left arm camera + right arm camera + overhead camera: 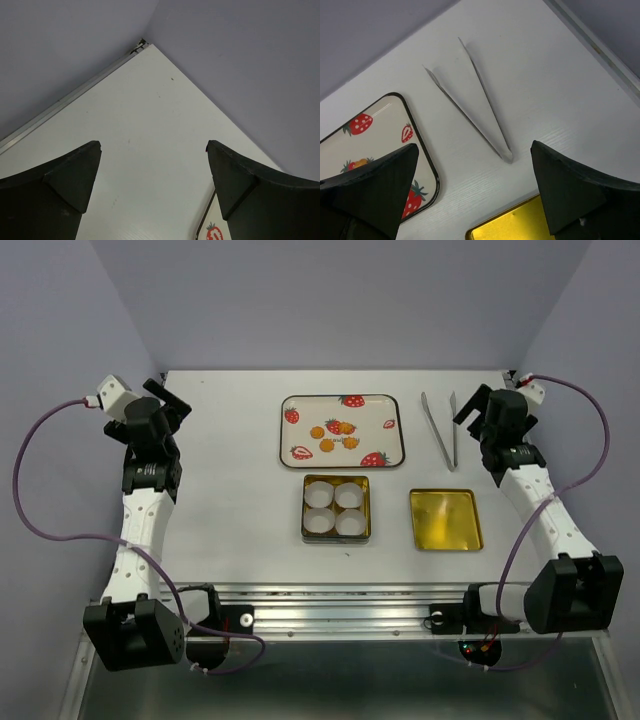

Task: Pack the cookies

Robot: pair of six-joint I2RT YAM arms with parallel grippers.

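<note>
Worktop [230,490] seen from above, with the left end effector [153,147] and right end effector [474,147] both spread wide and empty, the right poised near metal tweezers [503,150] that lie just beside the strawberry-print tray [310,410] where the small orange cookies [327,446] sit clustered. Taking the tweezers looks like the step in hand, best near their joined end so the tips can pinch one cookie at a time. Square tin [336,539] with four paper cups [322,494] waits just in front of the tray, gold lid [445,520] to its right; nothing blocks the route.
</note>
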